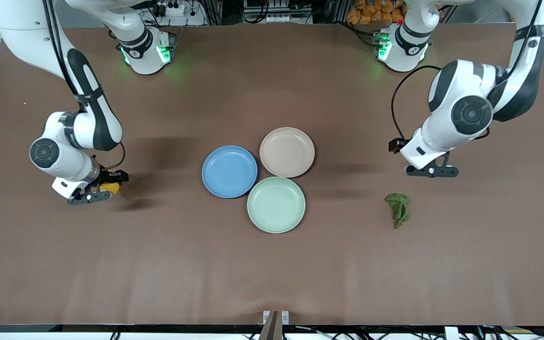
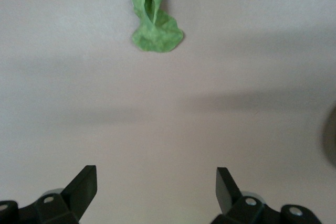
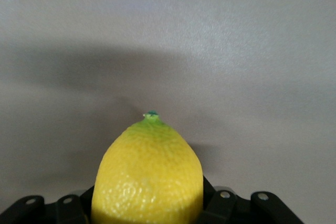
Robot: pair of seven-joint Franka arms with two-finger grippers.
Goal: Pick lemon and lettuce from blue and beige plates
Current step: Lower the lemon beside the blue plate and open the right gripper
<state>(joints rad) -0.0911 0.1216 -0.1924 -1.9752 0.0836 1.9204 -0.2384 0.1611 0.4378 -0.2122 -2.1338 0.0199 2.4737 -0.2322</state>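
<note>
The blue plate (image 1: 229, 171) and the beige plate (image 1: 287, 152) sit empty and touching at the table's middle. My right gripper (image 1: 103, 190) is shut on the yellow lemon (image 1: 110, 188), low over the bare table toward the right arm's end. In the right wrist view the lemon (image 3: 149, 174) fills the space between the jaws of the right gripper (image 3: 149, 205). The dark green lettuce (image 1: 399, 208) lies on the table toward the left arm's end. My left gripper (image 1: 431, 171) hangs open and empty above the table beside it. The left wrist view shows the lettuce (image 2: 153, 24) ahead of the open left gripper (image 2: 156, 182).
A pale mint-green plate (image 1: 276, 204) lies empty, touching the other two and nearest the front camera. The brown table (image 1: 272, 269) is bare around the right gripper. Both arm bases stand along the table's edge farthest from the camera.
</note>
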